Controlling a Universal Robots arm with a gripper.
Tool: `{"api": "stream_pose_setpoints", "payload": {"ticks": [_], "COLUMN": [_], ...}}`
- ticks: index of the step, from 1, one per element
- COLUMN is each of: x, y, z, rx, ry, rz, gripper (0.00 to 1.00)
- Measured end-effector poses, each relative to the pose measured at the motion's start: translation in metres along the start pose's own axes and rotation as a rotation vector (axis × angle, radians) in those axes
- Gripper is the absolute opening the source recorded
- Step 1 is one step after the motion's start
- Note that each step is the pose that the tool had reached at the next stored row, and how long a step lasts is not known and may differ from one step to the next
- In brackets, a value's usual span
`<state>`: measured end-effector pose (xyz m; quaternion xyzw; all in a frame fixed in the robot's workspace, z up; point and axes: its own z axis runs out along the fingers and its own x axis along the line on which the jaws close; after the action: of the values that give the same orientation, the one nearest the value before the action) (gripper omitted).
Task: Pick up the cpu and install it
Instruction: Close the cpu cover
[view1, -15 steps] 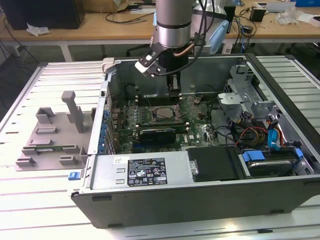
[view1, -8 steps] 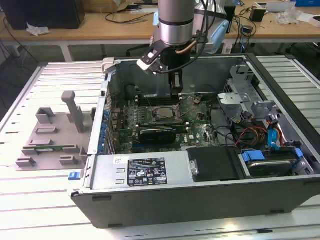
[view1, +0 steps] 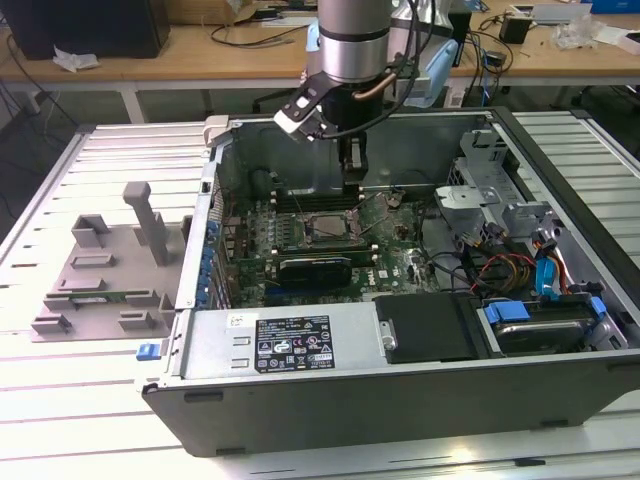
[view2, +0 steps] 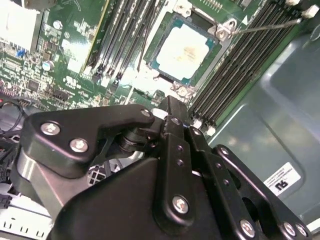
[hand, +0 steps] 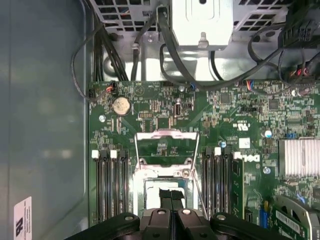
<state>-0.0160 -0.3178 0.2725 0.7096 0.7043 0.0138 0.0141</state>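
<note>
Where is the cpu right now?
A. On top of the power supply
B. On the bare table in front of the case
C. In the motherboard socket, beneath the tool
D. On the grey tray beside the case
C: in the second wrist view the cpu lies flat in the socket, with the tool hanging over it.

One computer case (view1: 400, 400) lies on the surface (view1: 60, 420). Inside the case there are one cpu (view2: 184, 50), one round coin battery (hand: 120, 106), one finned heatsink (hand: 299, 157) and one hand (hand: 171, 196). Beside the case, on the same surface, stands one grey tray (view1: 100, 290).
</note>
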Motion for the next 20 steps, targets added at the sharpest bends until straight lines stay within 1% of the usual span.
{"api": "stream_pose_setpoints", "payload": {"ticks": [4,10,14,15,17,20], "x": [0.0001,0.0002,0.0003,0.0003,0.0004,0.0005], "y": [0.0103,0.022,0.0317,0.0381,0.0418,0.0557], "z": [0.0005,0.0009,0.0014,0.0016,0.0018,0.0023], "rx": [-0.0001,0.0,-0.0001,-0.0001,-0.0001,0.0], "ry": [0.0002,0.0001,0.0002,0.0002,0.0003,0.0002], "rz": [0.0,0.0,0.0,0.0,0.0,0.0], "gripper": [0.11,0.11,0.11,0.11,0.11,0.11]}}
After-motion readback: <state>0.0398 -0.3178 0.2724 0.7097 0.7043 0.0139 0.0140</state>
